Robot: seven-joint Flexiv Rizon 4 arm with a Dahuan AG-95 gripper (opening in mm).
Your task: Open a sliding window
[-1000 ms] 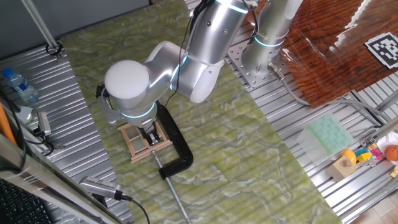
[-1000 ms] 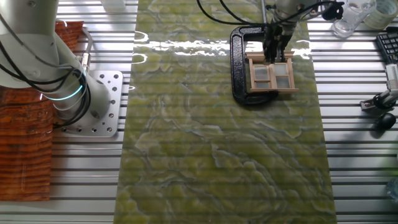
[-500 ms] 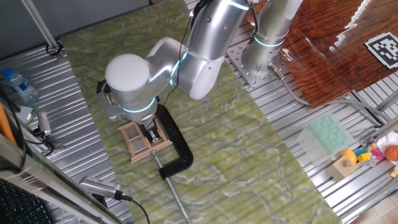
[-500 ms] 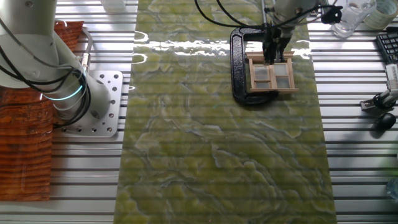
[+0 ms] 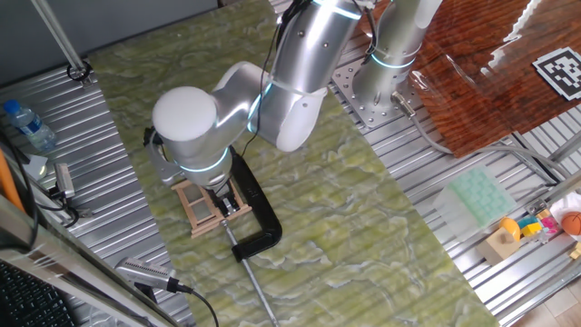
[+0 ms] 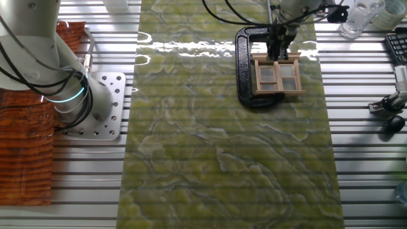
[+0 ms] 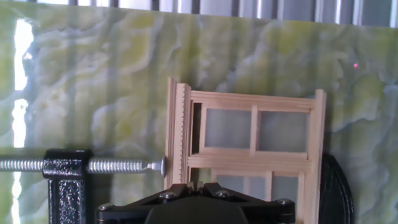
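The sliding window (image 5: 194,207) is a small light-tan wooden frame with crossbars, lying flat on the green marbled mat (image 5: 327,218). A black C-clamp (image 5: 259,213) grips it. From the other side the window (image 6: 280,77) sits inside the clamp (image 6: 243,63). My gripper (image 5: 219,193) stands straight down over it, and its tips (image 6: 278,55) touch the window's upper edge. In the hand view the fingers (image 7: 177,190) are closed together on a thin wooden upright of the window (image 7: 255,130). The clamp screw (image 7: 124,165) presses the frame's left side.
A water bottle (image 5: 27,127) and hand tools (image 5: 150,272) lie on the ribbed metal table at the left. A green tray (image 5: 481,195) and small toys (image 5: 502,243) sit at the right. The arm's base (image 6: 95,105) is bolted beside the mat.
The arm has shifted slightly over the window, and the fingers stay on it. The window frame and clamp are in the same place.
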